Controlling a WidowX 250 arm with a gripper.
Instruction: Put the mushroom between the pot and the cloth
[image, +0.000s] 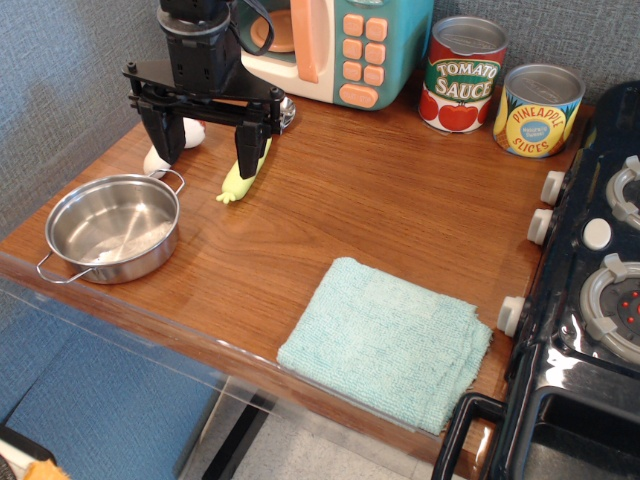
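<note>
The white mushroom (154, 161) lies at the back left of the wooden table, just behind the pot, partly hidden by my left finger. The shiny steel pot (112, 228) stands at the left front, with nothing in it. The teal cloth (385, 340) lies folded at the front edge, right of centre. My black gripper (205, 160) hangs open over the back left, its left finger (162, 135) at the mushroom and its right finger (248, 150) in front of a spoon with a pale yellow-green handle. It holds nothing.
A toy microwave (340, 45) stands at the back, with a tomato sauce can (462, 75) and a pineapple can (538, 110) to its right. A black toy stove (590, 300) borders the right side. Bare wood (260, 260) lies between pot and cloth.
</note>
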